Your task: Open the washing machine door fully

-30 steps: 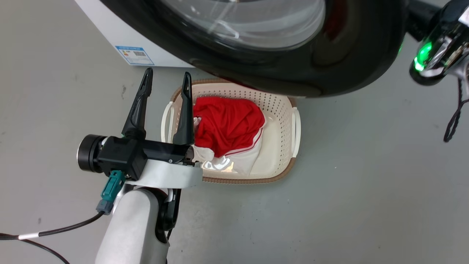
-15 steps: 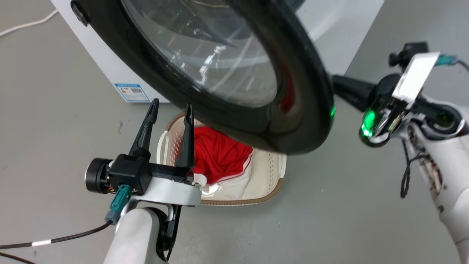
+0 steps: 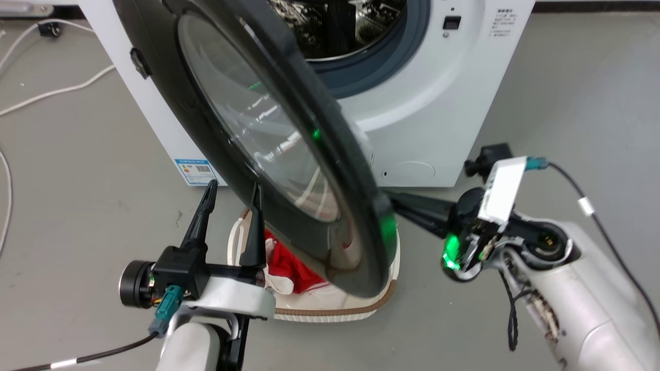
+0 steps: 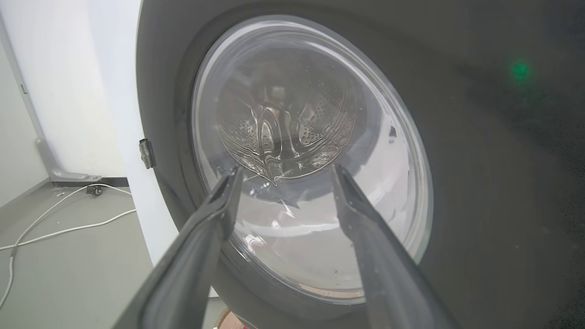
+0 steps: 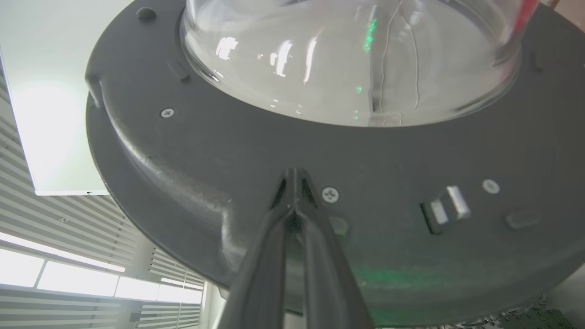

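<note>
The washing machine door (image 3: 289, 170) is a large glossy black ring around a bulging clear glass window (image 3: 258, 129). It stands partly open, hinged at the left of the head view, and its free edge is swung well out from the opening. The washing machine (image 3: 438, 103) is a white front-loader. Its perforated steel drum (image 3: 335, 26) and grey seal (image 3: 384, 72) are exposed. A blue label (image 3: 195, 171) and a round flap (image 3: 410, 172) sit low on its front.

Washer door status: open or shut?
Open. The washing machine door stands swung off the washing machine, drum opening exposed; fully open, cannot tell.
</note>
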